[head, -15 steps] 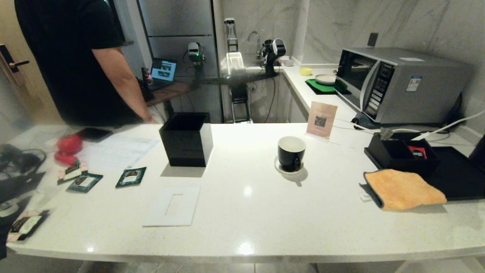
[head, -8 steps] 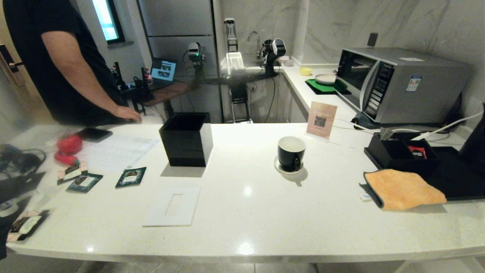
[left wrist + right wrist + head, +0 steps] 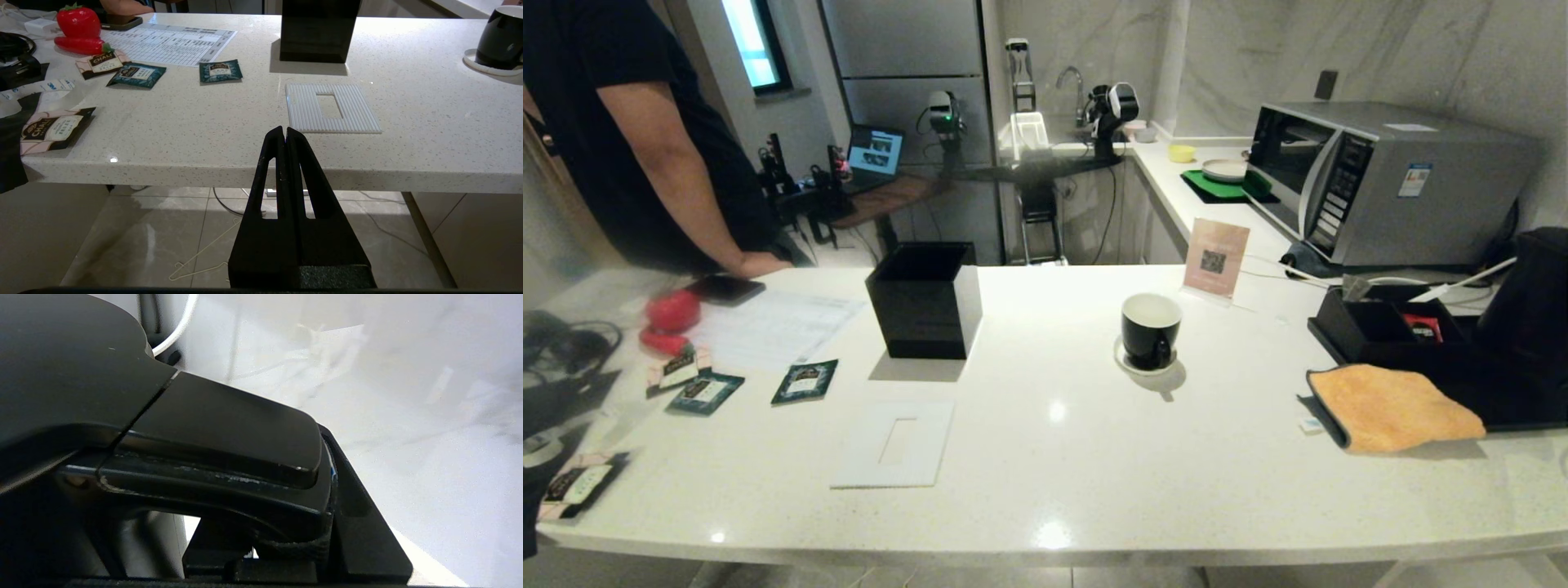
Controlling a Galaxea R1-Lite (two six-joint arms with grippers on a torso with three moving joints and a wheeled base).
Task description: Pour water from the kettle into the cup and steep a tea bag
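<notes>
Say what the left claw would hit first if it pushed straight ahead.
Probably the tall black box on the speckled white stone counter: the shut left claw points toward it, high enough to pass over the counter edge and the ribbed white rectangular plate; depth is unclear.

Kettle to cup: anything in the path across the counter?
Between the kettle at the right edge and the cup sit a low black organizer box and an orange cloth. Both are low, and the kettle looks high enough to pass over them. Beyond them the counter up to the cup is bare.
</notes>
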